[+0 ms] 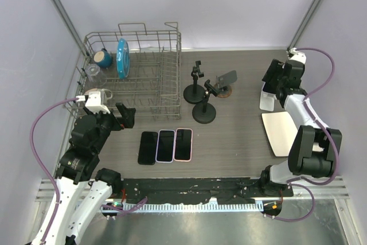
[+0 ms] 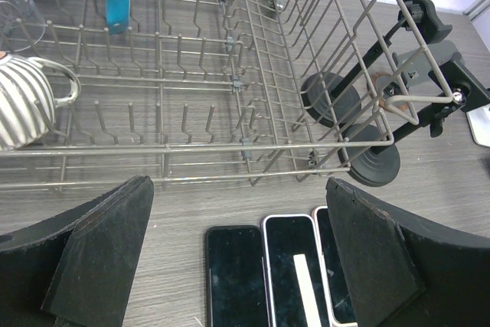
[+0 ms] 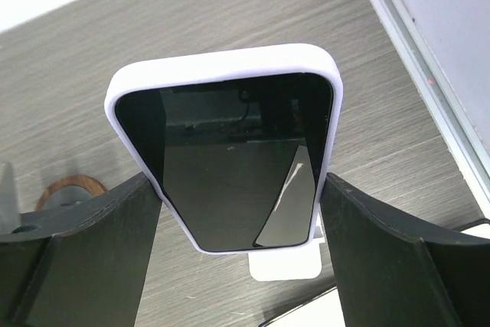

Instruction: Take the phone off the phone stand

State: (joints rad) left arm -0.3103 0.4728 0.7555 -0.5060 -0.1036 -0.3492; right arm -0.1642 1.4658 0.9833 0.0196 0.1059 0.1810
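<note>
two robot arms at a dark wood-grain table (image 1: pixel 241 142) with a wire dish rack (image 1: pixel 137 78) at its back left. the phone (image 3: pixel 222 151), black glass in a white case, stands nearly upright well to the right of the dish rack, on the far side of the table. its lower end sits over a small white phone stand (image 3: pixel 285 267). the right gripper (image 3: pixel 239 197) has one padded finger against each long edge of the phone, with no gap showing, so it appears to be pinching it.

the phone is likely light and rigid. its glass face looks slick and breakable, while the case rim should offer more friction. the long edges, low and near the middle, look like the sound place to hold. a straight lift should free it without tipping the light stand.

the left gripper (image 2: pixel 239 212) hangs wide open and empty just in front of the dish rack, above three phones (image 1: pixel 165 146) lying flat side by side. two black stands (image 1: pixel 200 98) sit just right of the dish rack. a separate stand with a round wooden base carries a grey slab, perhaps another phone. the table is flat and matte. pale walls close in around it.
</note>
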